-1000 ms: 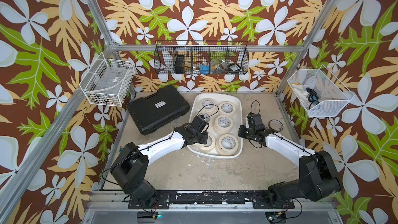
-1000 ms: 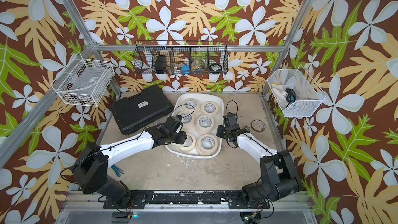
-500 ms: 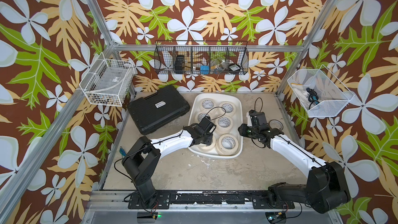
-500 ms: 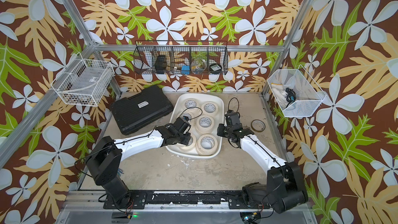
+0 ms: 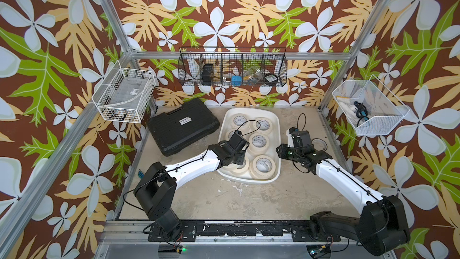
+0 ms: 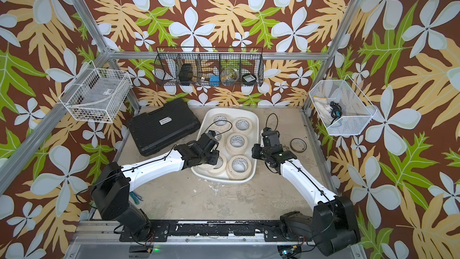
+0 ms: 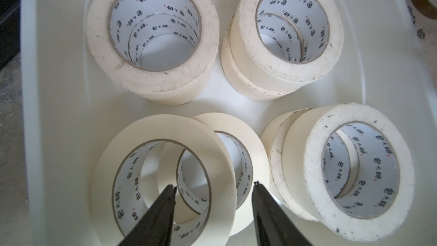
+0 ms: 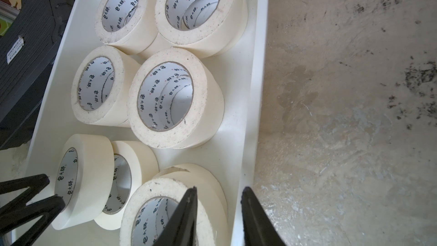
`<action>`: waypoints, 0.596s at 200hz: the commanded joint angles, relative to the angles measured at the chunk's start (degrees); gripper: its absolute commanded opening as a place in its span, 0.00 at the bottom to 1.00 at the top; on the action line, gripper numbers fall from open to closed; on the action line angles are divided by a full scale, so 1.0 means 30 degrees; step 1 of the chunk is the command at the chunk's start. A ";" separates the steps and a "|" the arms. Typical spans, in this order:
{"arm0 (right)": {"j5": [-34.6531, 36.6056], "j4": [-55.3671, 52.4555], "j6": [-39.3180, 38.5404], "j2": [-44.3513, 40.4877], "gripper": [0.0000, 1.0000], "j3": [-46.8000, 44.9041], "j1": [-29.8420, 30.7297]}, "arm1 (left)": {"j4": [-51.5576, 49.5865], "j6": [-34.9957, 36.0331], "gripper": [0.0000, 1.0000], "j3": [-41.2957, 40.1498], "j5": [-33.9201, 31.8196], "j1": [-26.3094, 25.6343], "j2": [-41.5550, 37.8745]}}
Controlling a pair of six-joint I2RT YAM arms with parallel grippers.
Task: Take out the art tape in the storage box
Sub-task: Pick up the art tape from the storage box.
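Cream art tape (image 5: 258,149) rolls fill the white storage box (image 5: 251,113).
Left gripper (image 7: 214,188) is half open around a tipped roll's side; right gripper (image 8: 219,189), a little open, straddles the box wall, holding nothing.

The worn, stained beige tabletop (image 5: 224,195) carried a black ribbed hard case (image 5: 183,127) at ten o'clock. A white storage box (image 5: 249,180) lay from centre toward twelve, just beside the case. A thin brown tape ring (image 6: 291,146) lay flat at three, and a small blue-green item (image 6: 135,196), too small to identify, at eight.
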 commanded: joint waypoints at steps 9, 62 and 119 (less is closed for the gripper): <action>-0.0356 -0.0052 -0.0063 -0.0243 0.36 -0.0162 0.0082 | -0.0672 -0.0257 0.57 0.0419 0.0048 -0.0077 0.0463; -0.0843 0.0085 0.0338 -0.0620 0.36 -0.0448 0.0518 | -0.0710 -0.0645 0.57 0.0448 0.0057 -0.0231 0.1263; -0.0836 0.0143 0.0541 -0.0624 0.37 -0.0426 0.0995 | -0.0585 -0.0626 0.48 0.0598 -0.0151 -0.0330 0.2347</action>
